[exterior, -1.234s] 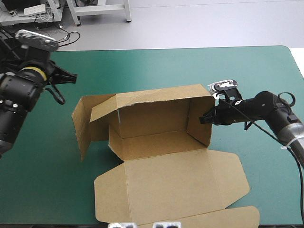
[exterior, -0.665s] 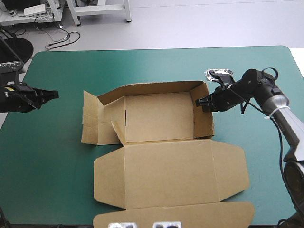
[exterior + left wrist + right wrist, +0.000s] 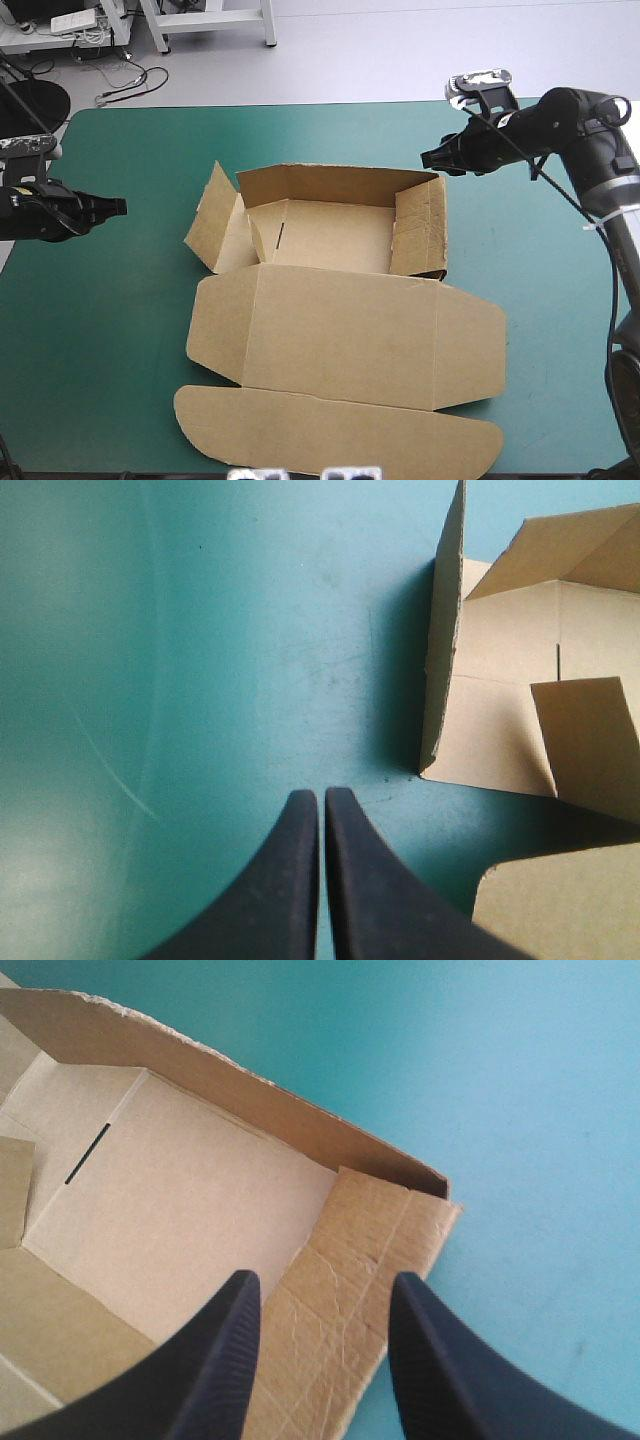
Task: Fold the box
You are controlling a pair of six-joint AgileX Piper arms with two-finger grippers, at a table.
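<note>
On the teal-green tabletop (image 3: 110, 340) the brown box (image 3: 340, 330) lies about midway between the left and right edges, reaching from the far part of the cover to the near edge. Its biggest part is the lid (image 3: 345, 335), flat on the cover on the near side of the tray, with a wing at either end and a long rounded tuck flap (image 3: 330, 435) along its near edge. Beyond the lid sits the open tray. Its floor (image 3: 335, 237) is bare. The far wall (image 3: 330, 185) stands upright, and the right wall (image 3: 418, 228), heavily creased, stands too and meets the far wall at the corner. On the left side the outer flap (image 3: 212, 215) leans outward from the tray, its lower edge on the cover; in the left wrist view this flap (image 3: 440, 660) rises as a thin edge ahead of the gripper and off to one side. A smaller inner flap (image 3: 262, 225) tilts into the tray at the left end, and beside it a narrow slot (image 3: 280, 237) is cut in the floor.

The right gripper (image 3: 428, 160) hangs beyond the tray's far right corner, raised above it. Its black fingers are spread apart and hold nothing; in the right wrist view the creased right wall (image 3: 360, 1260) shows under the gripper (image 3: 322, 1285).

The left gripper (image 3: 118, 206) is over bare cover well to the left of the box, pointing toward it. Its fingers are pressed together with nothing between them (image 3: 320, 798).
</note>
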